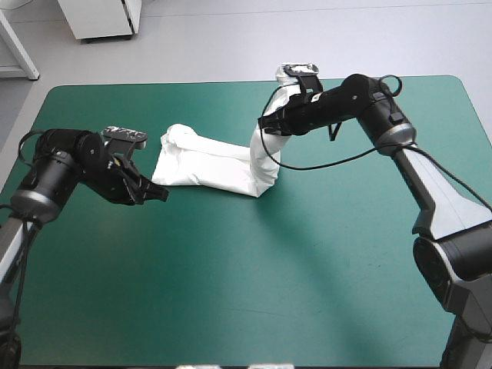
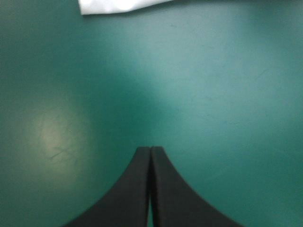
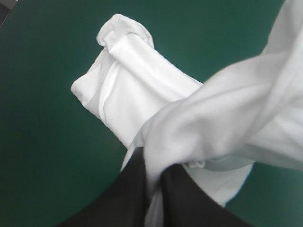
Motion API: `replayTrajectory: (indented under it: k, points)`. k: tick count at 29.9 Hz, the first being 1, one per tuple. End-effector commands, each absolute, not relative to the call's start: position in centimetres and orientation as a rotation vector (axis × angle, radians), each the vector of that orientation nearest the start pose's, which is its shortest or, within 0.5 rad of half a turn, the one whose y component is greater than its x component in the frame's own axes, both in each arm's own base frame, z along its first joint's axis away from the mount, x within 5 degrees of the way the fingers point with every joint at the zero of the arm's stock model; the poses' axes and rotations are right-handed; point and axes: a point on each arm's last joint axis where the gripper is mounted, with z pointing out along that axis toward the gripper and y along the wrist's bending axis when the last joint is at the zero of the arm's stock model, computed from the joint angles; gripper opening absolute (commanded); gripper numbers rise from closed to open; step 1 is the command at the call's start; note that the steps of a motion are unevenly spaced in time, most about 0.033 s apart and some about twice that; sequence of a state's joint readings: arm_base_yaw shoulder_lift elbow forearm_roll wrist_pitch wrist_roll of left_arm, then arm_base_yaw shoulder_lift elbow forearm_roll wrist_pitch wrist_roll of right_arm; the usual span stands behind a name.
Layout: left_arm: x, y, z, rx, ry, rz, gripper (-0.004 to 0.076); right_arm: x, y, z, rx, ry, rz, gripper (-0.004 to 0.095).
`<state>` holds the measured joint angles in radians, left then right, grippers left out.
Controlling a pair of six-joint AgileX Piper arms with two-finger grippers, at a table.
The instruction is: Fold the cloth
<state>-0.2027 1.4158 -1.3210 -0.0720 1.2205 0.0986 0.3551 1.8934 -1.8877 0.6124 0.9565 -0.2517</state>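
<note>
The white T-shirt (image 1: 207, 165) lies as a folded bundle at the table's middle, its right end pulled up off the teal-green cover. My right gripper (image 1: 267, 121) is shut on that raised end, and in the right wrist view the T-shirt (image 3: 142, 90) passes between the black fingers (image 3: 177, 198) while the bundle stretches away ahead. My left gripper (image 1: 157, 193) is held well above the table just left of the bundle's near corner, shut on nothing. In the left wrist view its gripper (image 2: 150, 152) points over bare cover, with a strip of the T-shirt (image 2: 118, 5) ahead.
Bare teal-green cover (image 1: 254, 284) spreads across the near half of the table and to the right of the bundle. The right arm's forearm crosses above the far right part of the table.
</note>
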Motion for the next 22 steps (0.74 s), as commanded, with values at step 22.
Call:
replayTrajectory:
  k: [22]
  points:
    - [18.2,-4.4,36.3,0.276,2.705,-0.172,-0.0009,41.0,33.1,33.9,-0.781,2.167,1.028,0.0274]
